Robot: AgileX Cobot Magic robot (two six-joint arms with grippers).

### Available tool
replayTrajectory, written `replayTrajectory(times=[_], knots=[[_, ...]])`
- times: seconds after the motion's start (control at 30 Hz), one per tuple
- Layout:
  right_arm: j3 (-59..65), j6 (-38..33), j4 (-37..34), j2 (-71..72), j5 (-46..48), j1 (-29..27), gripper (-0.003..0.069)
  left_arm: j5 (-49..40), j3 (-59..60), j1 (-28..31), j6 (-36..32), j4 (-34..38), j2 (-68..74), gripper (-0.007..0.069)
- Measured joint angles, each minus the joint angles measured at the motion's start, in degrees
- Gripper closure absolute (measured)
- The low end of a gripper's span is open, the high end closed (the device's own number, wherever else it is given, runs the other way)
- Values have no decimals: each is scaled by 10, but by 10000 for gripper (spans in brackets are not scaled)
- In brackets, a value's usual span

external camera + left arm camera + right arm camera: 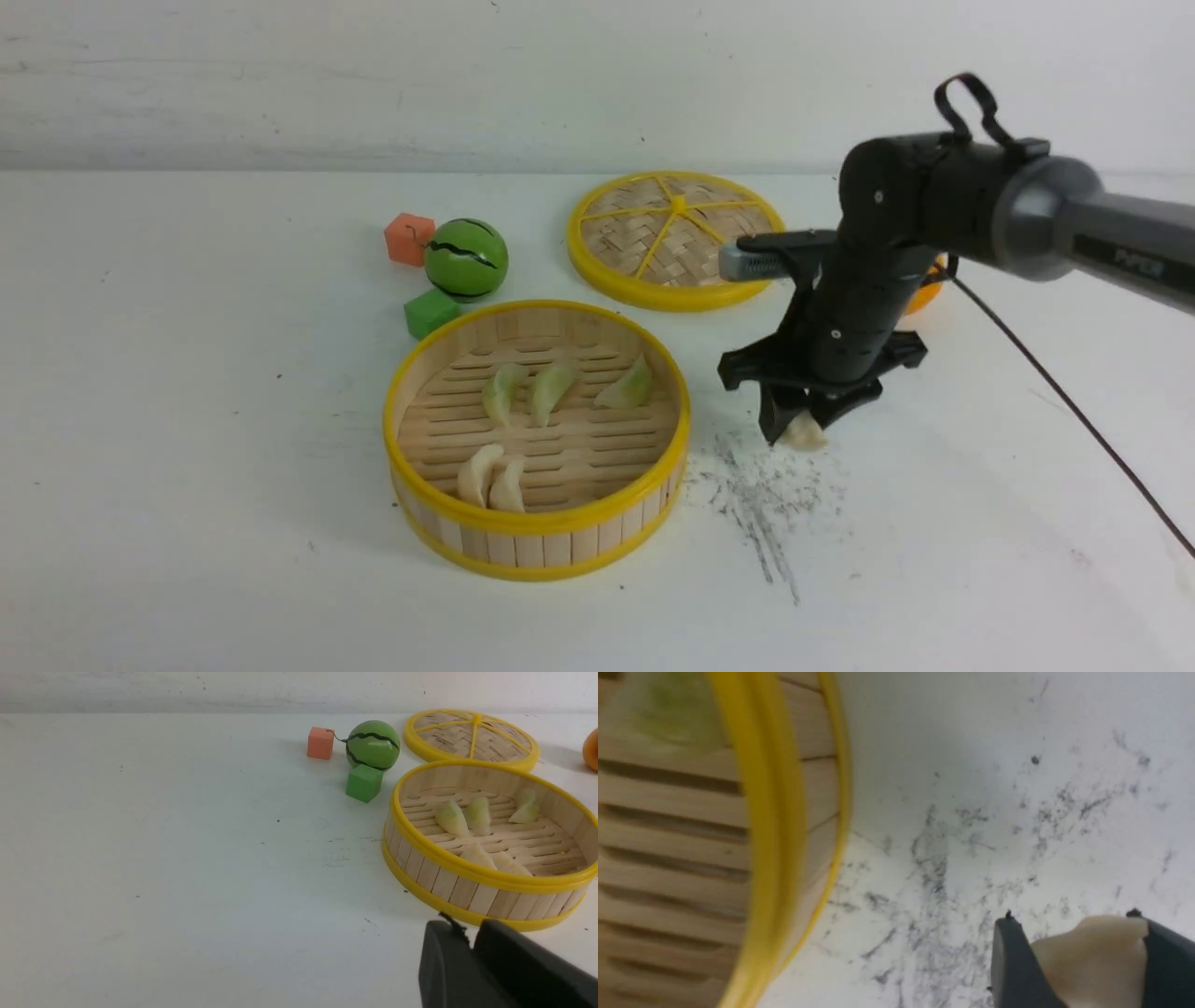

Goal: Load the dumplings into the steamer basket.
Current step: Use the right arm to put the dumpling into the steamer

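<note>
Right wrist and front views both show the grip: the sixth dumpling, cream-white, sits between both fingers of my right claw, each pressing a side, a little above the scuffed table. Front view places it just beside the basket, outside its right wall. Inside lie three green dumplings at the back and two white dumplings at the front. My left claw, seen only by its own camera, is pressed together, empty, near the basket.

Lab setup, scuffed white table, toy watermelon
</note>
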State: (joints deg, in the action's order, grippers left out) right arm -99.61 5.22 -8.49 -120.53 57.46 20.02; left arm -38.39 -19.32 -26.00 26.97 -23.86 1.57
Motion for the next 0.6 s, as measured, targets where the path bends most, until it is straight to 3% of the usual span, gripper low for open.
replayTrajectory(times=[0.33, 0.6], knots=[[0, 9, -27, 42, -88, 139, 374, 0, 0, 0, 0, 0, 0, 540], [0, 47, -41, -27, -150, 150, 372, 0, 0, 0, 0, 0, 0, 540]])
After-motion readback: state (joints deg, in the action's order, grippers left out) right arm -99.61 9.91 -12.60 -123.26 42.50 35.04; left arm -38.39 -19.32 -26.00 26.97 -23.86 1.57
